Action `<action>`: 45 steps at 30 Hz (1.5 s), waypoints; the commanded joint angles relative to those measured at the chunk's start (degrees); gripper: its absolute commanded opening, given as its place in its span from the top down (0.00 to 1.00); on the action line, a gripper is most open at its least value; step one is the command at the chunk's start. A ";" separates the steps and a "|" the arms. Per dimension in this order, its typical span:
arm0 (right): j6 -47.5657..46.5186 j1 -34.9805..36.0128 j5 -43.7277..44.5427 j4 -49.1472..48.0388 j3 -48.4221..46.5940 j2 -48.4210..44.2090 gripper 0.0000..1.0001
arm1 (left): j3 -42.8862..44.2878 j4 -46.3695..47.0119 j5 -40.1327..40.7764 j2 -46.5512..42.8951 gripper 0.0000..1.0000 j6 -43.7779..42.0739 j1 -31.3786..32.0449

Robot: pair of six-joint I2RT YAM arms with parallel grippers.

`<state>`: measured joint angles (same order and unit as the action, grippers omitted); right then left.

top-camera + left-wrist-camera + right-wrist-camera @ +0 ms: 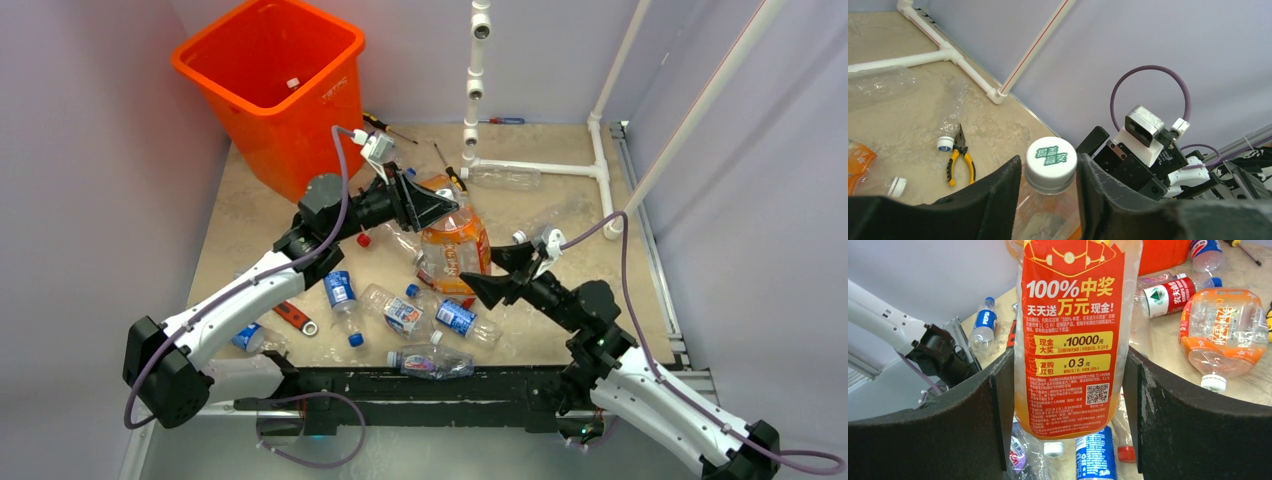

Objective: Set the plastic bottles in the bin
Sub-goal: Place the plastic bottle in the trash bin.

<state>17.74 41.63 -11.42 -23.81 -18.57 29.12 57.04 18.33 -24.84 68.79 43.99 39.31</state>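
My left gripper (438,205) is shut on the neck of a large orange-labelled bottle (455,250). The bottle's white cap (1051,161) sits between my fingers. It hangs upright, its base above the table. My right gripper (497,270) is open, its jaws either side of the bottle's lower body (1070,315). Whether they touch it I cannot tell. The orange bin (290,140) stands at the far left. Several small bottles lie on the table, among them a blue-labelled one (340,292), another (465,320), and a clear one (505,178).
The white pipe frame (475,90) stands at the back and right. Screwdrivers (450,170) lie near it. A red-handled wrench (293,317) lies by my left arm. Yellow pliers (959,160) lie on the floor. A second orange bottle (1223,335) lies flat.
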 commanded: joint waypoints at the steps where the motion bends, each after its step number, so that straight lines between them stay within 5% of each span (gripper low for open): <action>1: -0.86 0.29 1.22 -2.31 0.37 -0.97 0.91 | 1.49 4.88 -3.08 0.94 0.61 2.20 -0.37; 8: -0.95 0.36 0.79 -2.55 0.42 -0.26 0.92 | 1.47 5.26 -3.49 1.30 0.47 2.45 -0.37; 10: -0.95 0.40 0.70 -2.59 0.53 -0.13 0.91 | 1.14 6.45 -3.92 1.34 0.54 2.70 -0.37; 15: -0.82 0.58 0.70 -2.43 0.67 -0.12 0.92 | 1.45 7.19 -5.53 2.24 0.96 2.76 -0.37; 18: -0.24 0.63 1.06 -1.65 0.36 0.18 0.89 | 1.33 7.40 -5.71 2.37 1.00 2.70 -0.37; 19: 0.02 0.65 1.31 -1.18 0.12 0.41 0.82 | 1.40 7.33 -5.55 2.21 1.00 2.42 -0.37; 25: 3.14 0.65 2.70 1.51 -1.69 0.83 0.02 | 3.99 0.35 -0.33 0.03 1.00 -3.66 -0.37; 37: 7.56 0.63 4.50 4.92 -4.19 -3.06 0.01 | 9.48 -11.67 16.11 -7.14 1.00 -21.31 -0.29; 45: 10.54 0.60 14.88 4.45 -3.06 -1.14 0.01 | 11.49 -4.65 30.69 -11.06 1.00 -33.76 -0.21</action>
<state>25.91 42.06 -4.97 -19.27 -20.03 26.15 65.12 6.90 -3.60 58.67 19.00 38.79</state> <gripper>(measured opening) 0.987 0.332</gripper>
